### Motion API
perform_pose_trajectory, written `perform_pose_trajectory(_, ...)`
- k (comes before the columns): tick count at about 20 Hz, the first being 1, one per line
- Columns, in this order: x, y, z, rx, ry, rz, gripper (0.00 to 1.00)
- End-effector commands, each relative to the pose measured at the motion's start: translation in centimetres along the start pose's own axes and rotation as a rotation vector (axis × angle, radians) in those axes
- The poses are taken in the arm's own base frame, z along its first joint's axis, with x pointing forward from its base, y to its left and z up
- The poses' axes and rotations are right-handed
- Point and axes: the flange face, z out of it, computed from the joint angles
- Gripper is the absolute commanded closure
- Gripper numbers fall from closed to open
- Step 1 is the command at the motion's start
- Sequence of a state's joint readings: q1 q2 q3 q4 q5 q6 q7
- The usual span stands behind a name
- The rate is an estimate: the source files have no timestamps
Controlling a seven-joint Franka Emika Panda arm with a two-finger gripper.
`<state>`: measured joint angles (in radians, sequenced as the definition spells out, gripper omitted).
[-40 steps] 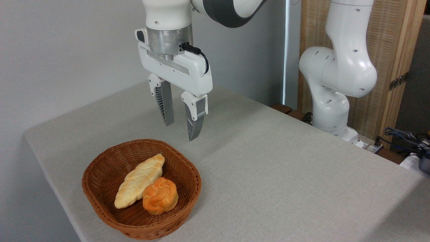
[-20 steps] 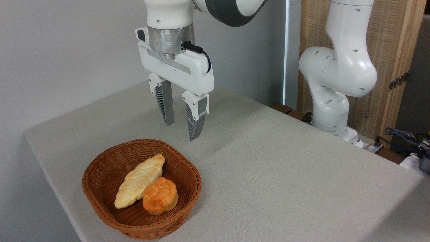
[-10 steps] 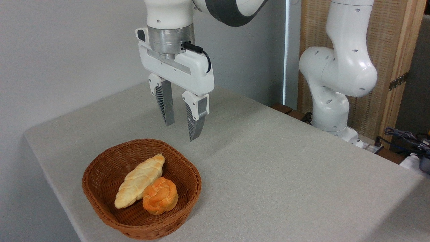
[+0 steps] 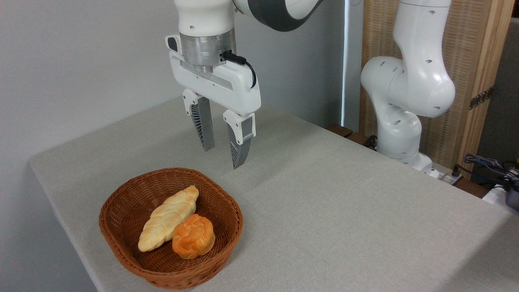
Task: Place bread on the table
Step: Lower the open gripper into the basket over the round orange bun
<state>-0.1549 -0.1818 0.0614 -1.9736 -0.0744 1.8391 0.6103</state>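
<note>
The bread (image 4: pixel 193 242), a small round orange knotted bun, lies in a brown wicker basket (image 4: pixel 121 252) at the near left of the table (image 4: pixel 344 211), touching a longer pale-yellow braided loaf (image 4: pixel 167 218). My gripper (image 4: pixel 224 159) hangs open above the table just beyond the basket's far rim, fingers pointing down. Nothing is between its fingers. It is well above and behind the bread.
The arm's white base (image 4: pixel 401 134) stands at the table's far right edge. Cables and dark gear (image 4: pixel 492 170) lie off the table at the right. A grey wall backs the left side, and the table's left edge runs close to the basket.
The gripper has hardly moved over the last two seconds, staying open. The bread and the basket have not moved.
</note>
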Motion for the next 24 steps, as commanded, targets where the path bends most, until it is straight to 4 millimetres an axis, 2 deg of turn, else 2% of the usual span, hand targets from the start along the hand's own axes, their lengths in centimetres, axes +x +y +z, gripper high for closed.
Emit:
perform_pose_trajectory(1, -0.7, 0.6, -1.6, 0.011, 0.003, 0.001, 0.00)
perform_pose_trajectory(9, -0.1, -0.2, -1.2, 0.065, 0.091, -0.006, 0.00)
perform_pose_trajectory(19, 2.1, -2.9, 2.7, 0.151, 0.171, -0.002, 0.00)
perform_pose_trajectory(24, 2.8, -4.8, 5.4, 0.178, 0.157, 0.157, 0.00)
